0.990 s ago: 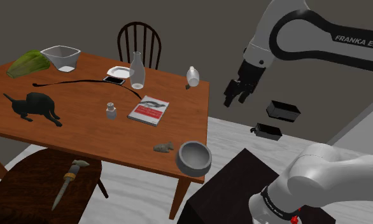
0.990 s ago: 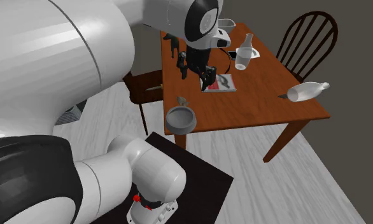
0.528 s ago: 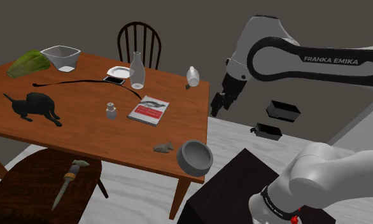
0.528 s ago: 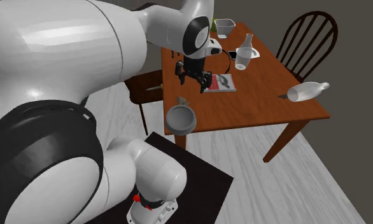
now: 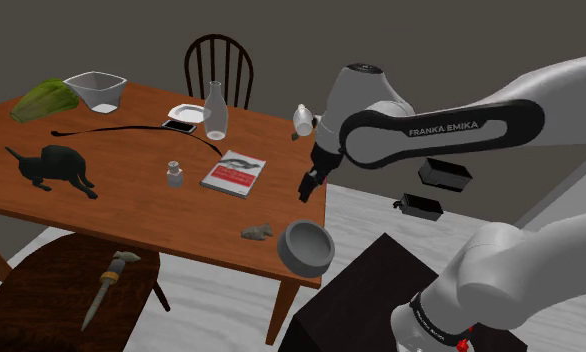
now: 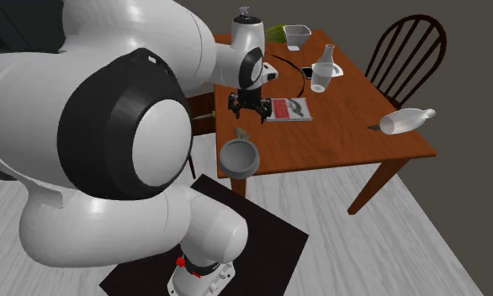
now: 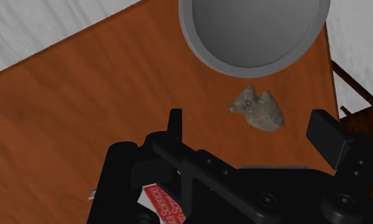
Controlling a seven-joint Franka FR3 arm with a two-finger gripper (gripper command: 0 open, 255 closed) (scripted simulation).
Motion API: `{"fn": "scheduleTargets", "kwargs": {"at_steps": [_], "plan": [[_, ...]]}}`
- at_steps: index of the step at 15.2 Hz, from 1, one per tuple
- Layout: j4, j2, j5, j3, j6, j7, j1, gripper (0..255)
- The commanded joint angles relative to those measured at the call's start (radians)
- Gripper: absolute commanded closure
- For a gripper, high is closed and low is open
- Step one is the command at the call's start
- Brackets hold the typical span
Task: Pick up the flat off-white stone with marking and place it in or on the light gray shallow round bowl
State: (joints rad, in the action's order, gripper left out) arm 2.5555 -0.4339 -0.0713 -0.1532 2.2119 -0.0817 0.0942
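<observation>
The stone [image 5: 257, 232], flat and grey-tan with a small dark mark, lies on the brown table [image 5: 131, 200] in the lower middle of the shoulder view. It is below and right of the red-and-white book [image 5: 233, 172] and just left of the grey round bowl [image 5: 305, 248] at the table's corner, close to it but apart. Up and to the right of the stone, the jaws hang above the table's edge, spread wide and holding nothing. In the wrist view the stone lies untouched beyond the fingertips [image 7: 174, 121], between their lines, with the bowl just past it.
</observation>
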Motion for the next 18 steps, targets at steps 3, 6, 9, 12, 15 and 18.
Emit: {"fn": "scheduleTargets", "kwargs": {"at_steps": [3, 6, 9, 12, 15, 18], "plan": [[0.0, 0.134, 0.043, -0.042, 0.16, -0.032, 0.02, 0], [-0.015, 0.244, 0.1, -0.074, 0.268, -0.038, 0.026, 0], [-0.042, 0.359, 0.187, -0.104, 0.367, -0.022, 0.027, 0], [-0.082, 0.479, 0.315, -0.122, 0.451, 0.024, 0.033, 0], [-0.118, 0.573, 0.432, -0.111, 0.507, 0.079, 0.052, 0], [-0.128, 0.618, 0.477, -0.092, 0.538, 0.112, 0.06, 0]]}}
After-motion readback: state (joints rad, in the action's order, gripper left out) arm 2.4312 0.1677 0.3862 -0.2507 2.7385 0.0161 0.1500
